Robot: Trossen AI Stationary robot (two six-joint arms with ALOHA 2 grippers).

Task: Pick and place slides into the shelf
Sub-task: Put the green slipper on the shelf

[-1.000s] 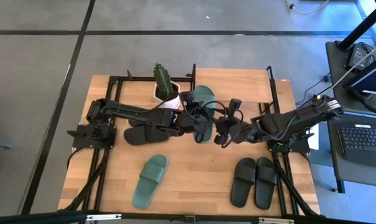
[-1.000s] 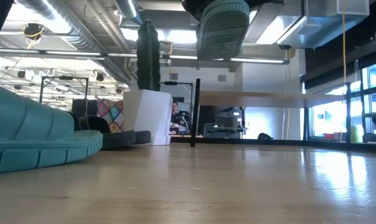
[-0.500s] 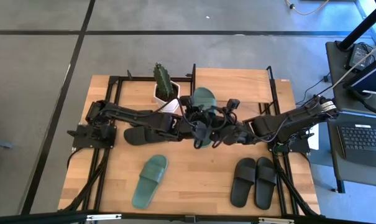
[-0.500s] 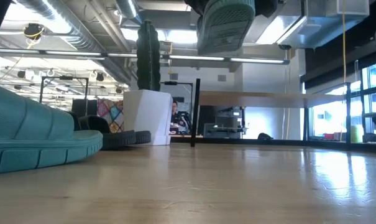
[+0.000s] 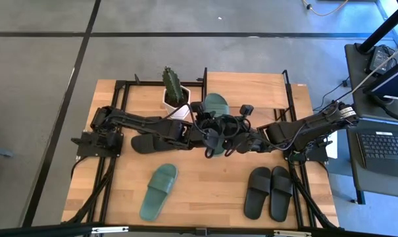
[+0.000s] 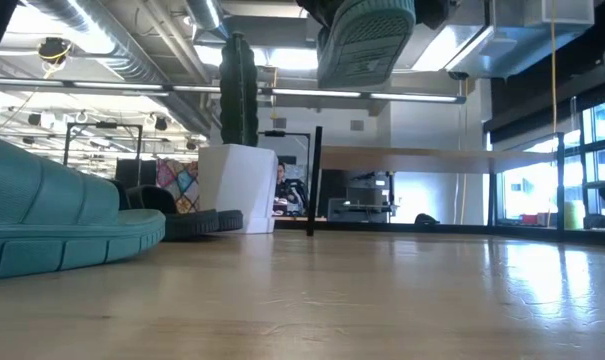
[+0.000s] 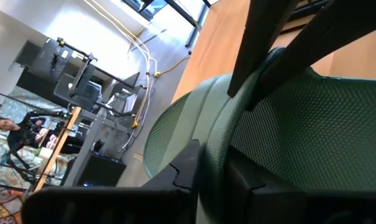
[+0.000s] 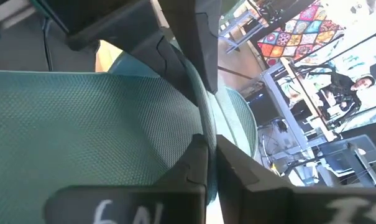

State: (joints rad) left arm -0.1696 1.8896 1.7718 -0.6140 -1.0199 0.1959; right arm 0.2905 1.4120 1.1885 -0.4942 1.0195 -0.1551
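A sage-green slide point(image 5: 216, 105) hangs in the air over the middle of the table, its long axis running far to near; the low view shows one end of it point(image 6: 367, 45) high above the tabletop. My left gripper point(image 5: 207, 135) comes in from the table's left and is shut on the slide. My right gripper point(image 5: 229, 139) comes in from the right and is shut on the slide too. The shelf point(image 5: 251, 85), a light wooden board on black posts, stands just beyond the slide at the far side; the low view shows its board point(image 6: 422, 155) too. My left gripper pinches the edge of the slide's strap between its two fingers, coming roughly level from the table's left, across the slide. The slide is lifted clear of the table. My right gripper pinches the right part of the same strap edge point(image 8: 203, 121) between its two fingers, coming roughly level from the table's right, across the slide. The left gripper's fingers show just beyond on the same edge.
A cactus in a white pot point(image 5: 174, 89) stands at the far left of the shelf. A black slide point(image 5: 148, 141) lies under the left arm. The other green slide point(image 5: 159, 191) lies near left, a black pair point(image 5: 268, 191) near right.
My right gripper has shut on the edge of the raised green slide's strap. The slide stays in the air in my left gripper's hold.
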